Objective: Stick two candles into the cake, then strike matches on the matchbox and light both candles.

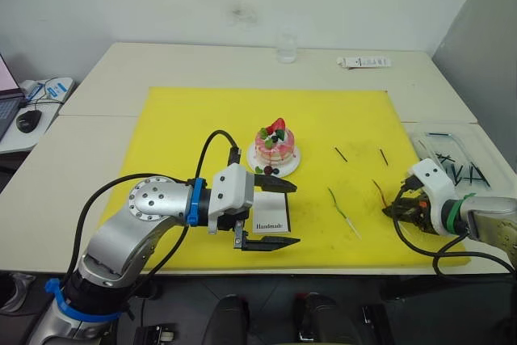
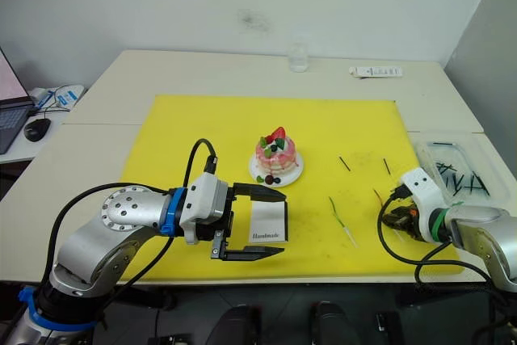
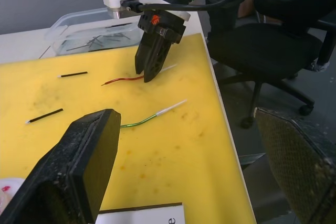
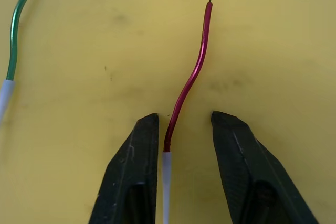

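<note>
1. The counter (image 1: 105, 78) carries a big yellow mat (image 1: 186, 119), and the cake (image 1: 275, 149) sits near the mat's middle on its white plate.
2. Left end effector (image 1: 275, 214) hangs just in front of the cake, fingers spread wide well above the matchbox (image 1: 271, 216), not gripping it.
3. Right end effector (image 4: 181, 169) is low over the mat, well to the right of the cake, fingers apart with the red candle (image 4: 186, 82) between them, its white end nearest the fingers.
4. The green candle (image 1: 339, 208) lies flat between cake and red candle.
5. Two matches (image 1: 342, 153) rest right of the cake, nearer the wall than the candles.
</note>
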